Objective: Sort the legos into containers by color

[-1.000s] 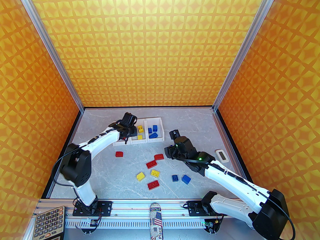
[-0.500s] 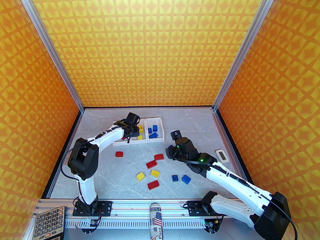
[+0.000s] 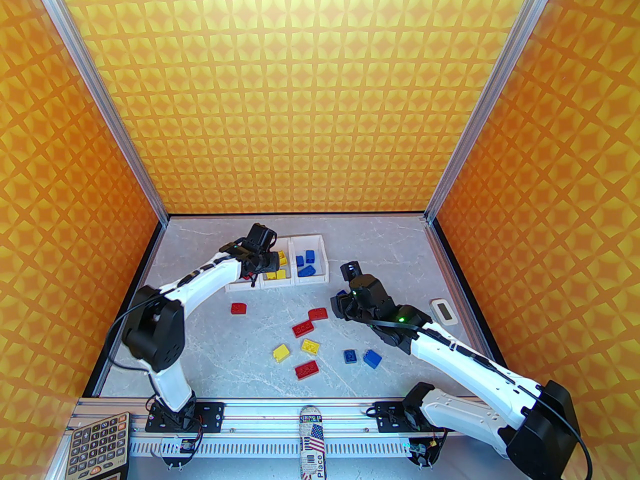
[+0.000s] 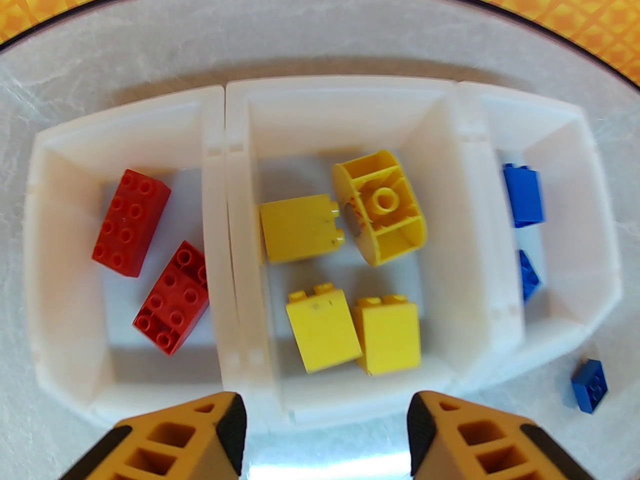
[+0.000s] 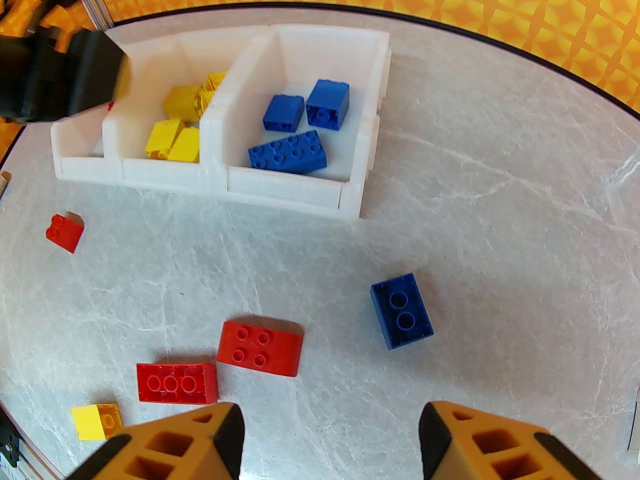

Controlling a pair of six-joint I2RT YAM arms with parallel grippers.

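Marble table (image 3: 225,358), left gripper (image 4: 325,413) above containers (image 4: 345,90)

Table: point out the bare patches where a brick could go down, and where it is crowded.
Bare: the far right stretch of the table between the containers and the white device; also the near strip below the lone red brick. Crowded: the middle, where loose legos cluster.

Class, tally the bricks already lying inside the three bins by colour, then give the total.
Red bricks: 2
Yellow bricks: 4
Blue bricks: 3
Total: 9
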